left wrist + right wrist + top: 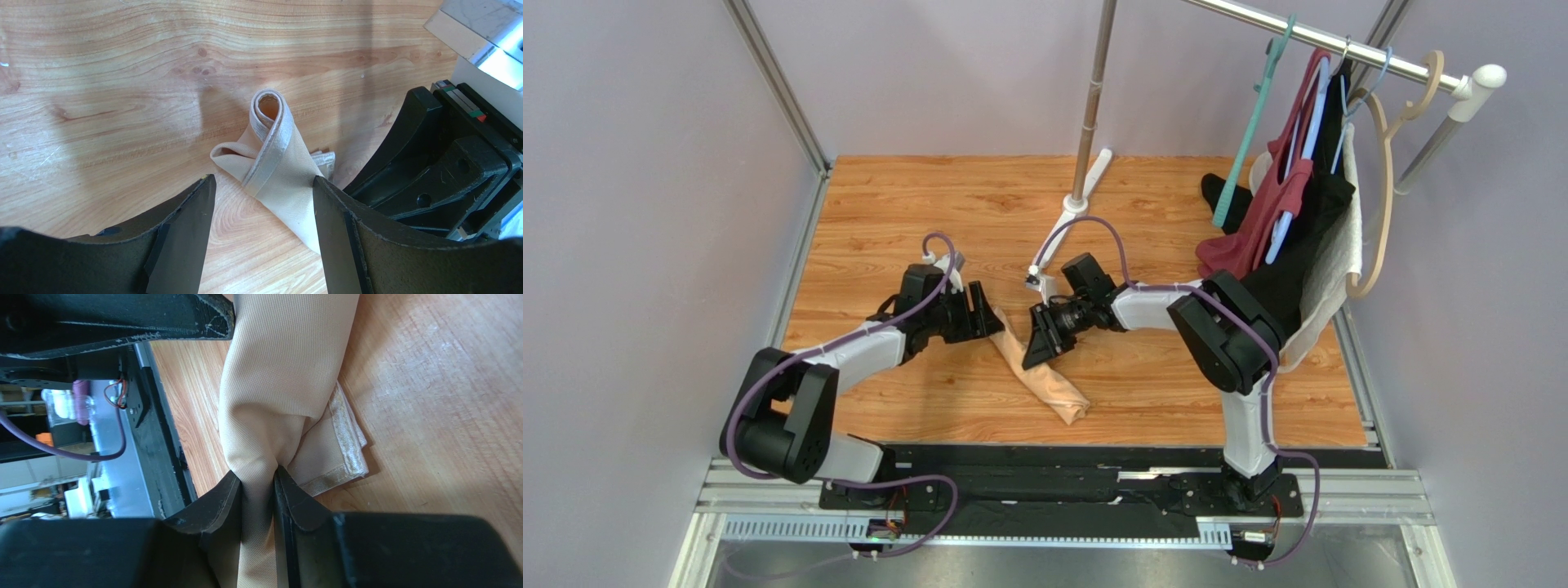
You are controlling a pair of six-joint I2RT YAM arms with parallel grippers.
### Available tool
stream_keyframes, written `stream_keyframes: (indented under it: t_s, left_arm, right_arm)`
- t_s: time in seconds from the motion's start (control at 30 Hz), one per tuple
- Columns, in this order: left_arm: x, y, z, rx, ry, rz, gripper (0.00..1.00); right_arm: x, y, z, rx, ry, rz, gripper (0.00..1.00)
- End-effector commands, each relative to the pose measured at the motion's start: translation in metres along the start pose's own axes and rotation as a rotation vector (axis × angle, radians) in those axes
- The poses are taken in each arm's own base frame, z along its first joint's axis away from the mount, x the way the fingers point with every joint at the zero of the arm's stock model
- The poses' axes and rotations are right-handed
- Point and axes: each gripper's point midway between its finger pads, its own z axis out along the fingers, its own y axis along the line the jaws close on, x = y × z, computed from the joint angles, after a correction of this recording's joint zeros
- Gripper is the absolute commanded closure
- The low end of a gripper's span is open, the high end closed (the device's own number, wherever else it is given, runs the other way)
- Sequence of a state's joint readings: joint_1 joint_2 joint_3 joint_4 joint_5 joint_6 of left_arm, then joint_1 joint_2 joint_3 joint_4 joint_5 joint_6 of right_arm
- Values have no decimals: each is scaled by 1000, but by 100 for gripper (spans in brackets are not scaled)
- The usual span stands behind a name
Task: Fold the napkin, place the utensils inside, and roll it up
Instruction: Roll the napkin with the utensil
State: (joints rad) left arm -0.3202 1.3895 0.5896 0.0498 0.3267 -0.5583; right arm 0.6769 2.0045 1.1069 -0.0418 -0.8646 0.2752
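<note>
Jaws: right gripper [258,478] pinching the rolled napkin [1053,390], left gripper [264,184] wide open, holding nothing.
Roll lies on table [928,208], middle, by near edge; imo keep R pinch tight so it doesn't unwind.

napkin [279,386]: matt cloth, fine ribbed weave, stitched hem. table [891,208]: wood grain, slight sheen. left gripper [264,184]: matt black plastic, scuffed edges. pole [1096,86]: brushed metal.

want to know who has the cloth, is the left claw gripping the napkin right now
No: in the left wrist view the left claw stands open, its fingers apart on either side of the napkin.
</note>
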Motion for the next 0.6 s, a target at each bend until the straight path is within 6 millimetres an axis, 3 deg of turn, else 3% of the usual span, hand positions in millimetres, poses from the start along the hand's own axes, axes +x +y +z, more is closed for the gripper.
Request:
stream_keyframes:
  t_s: [0.0, 0.57]
  left_arm:
    - [-7, -2, 8, 23, -37, -5, 32]
    - [-10, -10, 11, 97, -105, -54, 33]
  right_arm:
    - [-7, 5, 2, -83, 5, 18, 75]
    - [-11, -10, 7, -103, 6, 33, 75]
